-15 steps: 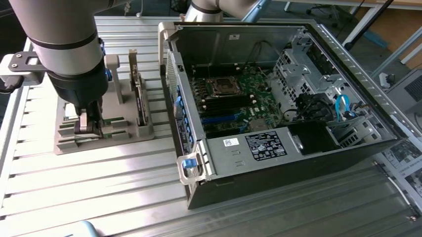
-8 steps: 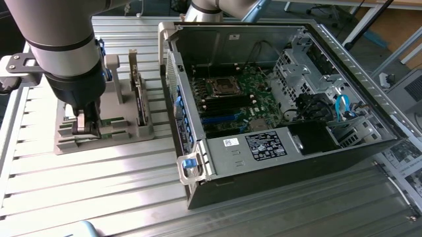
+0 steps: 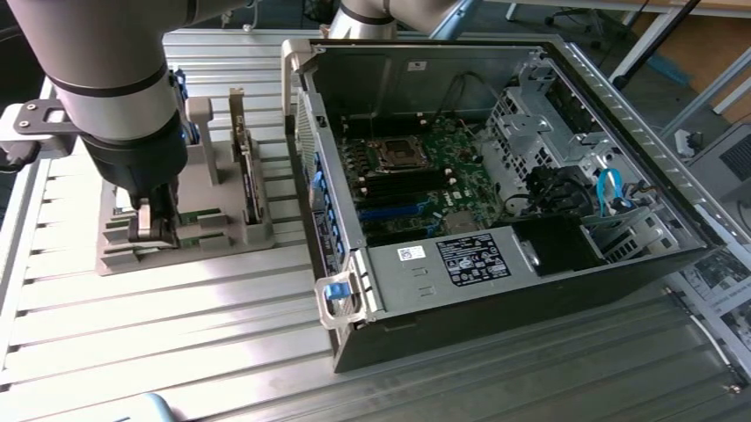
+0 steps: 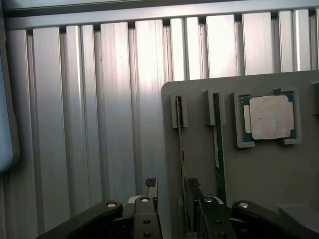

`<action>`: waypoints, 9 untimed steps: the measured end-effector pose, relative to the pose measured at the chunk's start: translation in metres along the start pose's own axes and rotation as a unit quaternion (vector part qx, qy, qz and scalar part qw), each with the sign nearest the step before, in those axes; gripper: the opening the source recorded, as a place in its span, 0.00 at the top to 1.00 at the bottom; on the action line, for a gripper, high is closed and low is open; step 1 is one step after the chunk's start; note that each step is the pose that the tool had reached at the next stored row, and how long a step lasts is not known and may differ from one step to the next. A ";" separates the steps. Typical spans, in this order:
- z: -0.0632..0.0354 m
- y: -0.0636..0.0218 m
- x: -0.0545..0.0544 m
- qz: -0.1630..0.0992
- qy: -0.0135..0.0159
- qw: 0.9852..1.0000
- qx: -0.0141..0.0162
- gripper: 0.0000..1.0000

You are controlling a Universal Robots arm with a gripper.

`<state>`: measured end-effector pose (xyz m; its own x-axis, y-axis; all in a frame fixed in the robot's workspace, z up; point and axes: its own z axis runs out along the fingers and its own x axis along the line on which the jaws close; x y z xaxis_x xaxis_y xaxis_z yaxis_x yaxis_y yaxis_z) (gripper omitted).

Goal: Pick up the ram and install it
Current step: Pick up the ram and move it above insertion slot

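In the wrist view, the ram (image 4: 180, 144) is a thin green stick standing on edge in a slot of the grey holder plate (image 4: 269, 174). My gripper (image 4: 172, 191) is open and low over it. One finger (image 4: 151, 188) is on the bare-table side of the stick and the other is on the holder side, so the stick's near end lies between them. I cannot tell whether they touch it. In the exterior view the gripper (image 3: 156, 230) reaches down into the grey holder (image 3: 176, 251) at that view's left.
A second stick (image 4: 217, 144) stands parallel in the neighbouring slot, and a square silver processor chip (image 4: 269, 117) lies beyond it. The open computer case (image 3: 493, 290) with its motherboard (image 3: 411, 176) lies at the exterior view's right. Ribbed aluminium table (image 3: 176, 334) surrounds both.
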<state>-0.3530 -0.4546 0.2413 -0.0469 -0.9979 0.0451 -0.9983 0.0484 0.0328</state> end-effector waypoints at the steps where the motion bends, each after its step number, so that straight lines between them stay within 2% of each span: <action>1: 0.0006 0.0002 -0.001 0.000 0.000 1.000 0.000 0.64; 9: 0.0039 0.0015 -0.002 -0.001 0.001 1.000 0.000 0.64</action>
<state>-0.3546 -0.4525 0.2374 -0.0458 -0.9979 0.0461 -0.9983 0.0473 0.0327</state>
